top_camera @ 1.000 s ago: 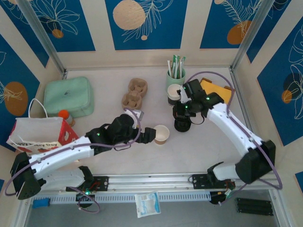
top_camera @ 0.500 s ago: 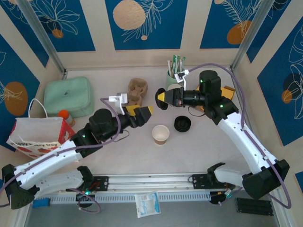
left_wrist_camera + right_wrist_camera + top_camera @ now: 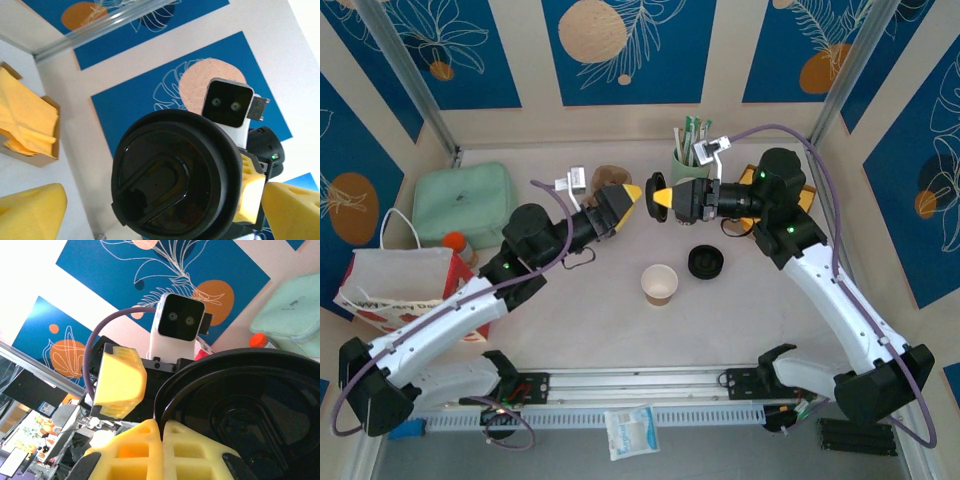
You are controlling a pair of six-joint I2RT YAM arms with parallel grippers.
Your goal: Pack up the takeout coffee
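We judge the packing barely begun: our right gripper (image 3: 658, 197) pinches a black lid (image 3: 175, 185) in the air, the left gripper (image 3: 626, 197) stands wide and empty, and the paper cup (image 3: 660, 284) has no lid.

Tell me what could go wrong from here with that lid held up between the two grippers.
1. The right gripper pinches the black lid only at its rim, in mid-air, so it could pivot or slip out.
2. The left gripper stands open, nearly tip to tip with it. A misjudged approach might knock the lid loose.
3. The open paper cup stands roughly below. A falling lid could topple it.
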